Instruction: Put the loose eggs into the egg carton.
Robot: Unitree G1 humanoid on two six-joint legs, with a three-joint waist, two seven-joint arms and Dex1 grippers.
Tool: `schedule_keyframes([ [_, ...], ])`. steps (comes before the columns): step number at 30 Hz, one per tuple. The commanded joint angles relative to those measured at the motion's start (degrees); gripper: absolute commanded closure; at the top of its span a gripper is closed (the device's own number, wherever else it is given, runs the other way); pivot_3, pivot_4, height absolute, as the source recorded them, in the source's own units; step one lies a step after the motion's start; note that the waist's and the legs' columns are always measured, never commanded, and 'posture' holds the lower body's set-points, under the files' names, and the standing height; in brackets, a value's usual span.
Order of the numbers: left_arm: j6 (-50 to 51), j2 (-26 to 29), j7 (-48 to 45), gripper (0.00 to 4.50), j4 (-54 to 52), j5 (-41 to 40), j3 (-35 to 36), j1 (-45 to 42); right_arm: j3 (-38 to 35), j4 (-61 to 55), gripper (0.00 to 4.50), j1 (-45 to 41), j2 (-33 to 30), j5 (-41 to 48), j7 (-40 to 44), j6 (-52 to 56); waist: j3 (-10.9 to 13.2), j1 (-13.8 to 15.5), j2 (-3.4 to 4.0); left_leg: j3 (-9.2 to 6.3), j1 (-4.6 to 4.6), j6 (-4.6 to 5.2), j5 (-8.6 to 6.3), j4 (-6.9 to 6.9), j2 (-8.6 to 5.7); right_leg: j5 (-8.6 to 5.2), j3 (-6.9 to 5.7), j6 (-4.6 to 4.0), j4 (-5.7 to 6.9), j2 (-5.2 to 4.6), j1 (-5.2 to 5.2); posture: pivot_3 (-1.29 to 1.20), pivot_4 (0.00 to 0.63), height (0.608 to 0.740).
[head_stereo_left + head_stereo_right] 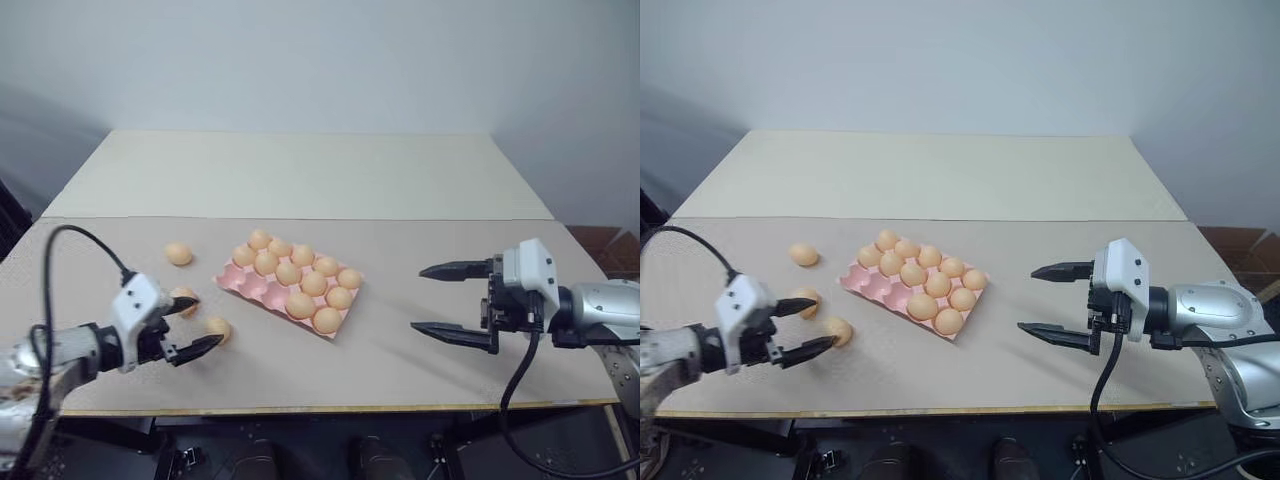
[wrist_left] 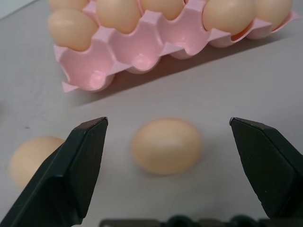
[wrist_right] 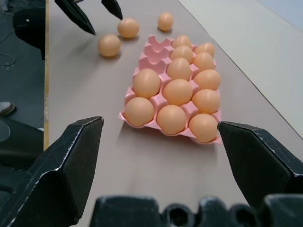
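2 pincers hover spread and unladen: left pincer (image 1: 188,326) angled over loose eggs (image 1: 217,327), right pincer (image 1: 440,301) level.

Soft, even light falls from above me. My left pincer (image 2: 168,156) looks blurred; the carton (image 2: 142,47) casts a dim shadow.

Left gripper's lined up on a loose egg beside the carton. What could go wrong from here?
1. The open left gripper brackets a smooth orange-tan oval egg lying free on the table; closing off-centre could squirt it away.
2. A second loose egg sits just beside one finger and may get knocked.
3. The flat pink moulded egg carton has empty cups only on its left side, next to seated eggs, so placement is tight.
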Motion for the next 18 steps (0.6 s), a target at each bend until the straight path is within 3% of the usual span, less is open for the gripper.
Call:
schedule_keyframes([
  [1,-2.2,0.4,0.5,0.01,2.1,3.6,-4.1,-1.9,-2.4,-2.2,0.0,0.1,-0.5,1.6,-0.6,-0.4,0.0,0.0,0.0,0.0,0.01,0.0,0.0,0.0,0.0,0.0,0.01,0.0,0.01,0.0,0.0,0.0,0.15,0.74],
  [14,-5.7,-2.1,0.3,0.01,11.5,8.2,-10.5,-8.0,-3.2,-3.7,0.0,0.9,-0.8,2.5,-2.1,0.1,0.0,0.1,0.0,0.0,0.01,0.01,0.0,0.0,-0.01,0.0,0.0,0.0,0.01,-0.02,0.02,0.0,0.15,0.74],
  [18,-6.7,-2.5,0.5,1.22,13.0,9.1,-11.1,-8.7,-3.2,-3.8,0.0,1.0,-0.7,2.5,-2.4,0.1,0.0,0.1,0.0,0.0,0.04,0.01,0.0,0.0,-0.01,0.0,0.01,0.0,0.0,-0.02,0.03,0.0,0.15,0.74],
])
